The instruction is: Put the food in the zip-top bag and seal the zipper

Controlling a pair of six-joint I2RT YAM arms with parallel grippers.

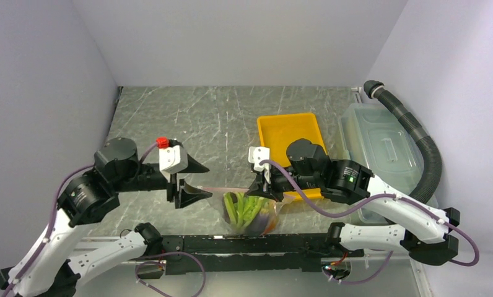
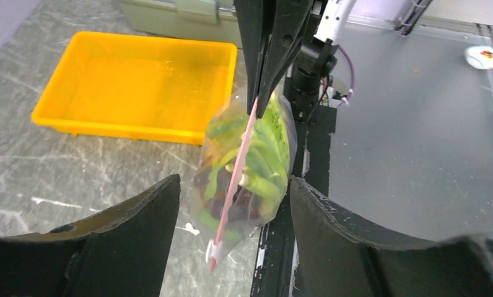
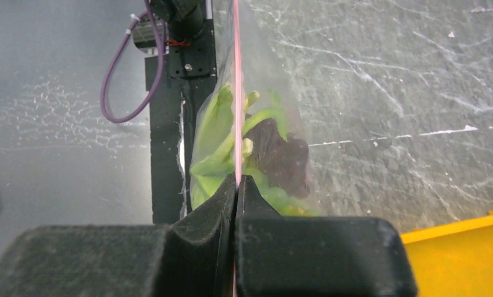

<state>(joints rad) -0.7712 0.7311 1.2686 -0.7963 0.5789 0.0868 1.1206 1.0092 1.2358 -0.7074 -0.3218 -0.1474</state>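
While right pincer (image 3: 236,185) grips bag (image 3: 266,148), tabletop (image 1: 219,124) perhaps marble, pale walls (image 1: 244,43).

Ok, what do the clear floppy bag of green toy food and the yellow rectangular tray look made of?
The clear floppy bag: thin glossy plastic film, probably; it creases, sags and shows the food through. The yellow rectangular tray: rigid moulded plastic, seemingly; smooth, faintly shiny, even colour, raised rim.
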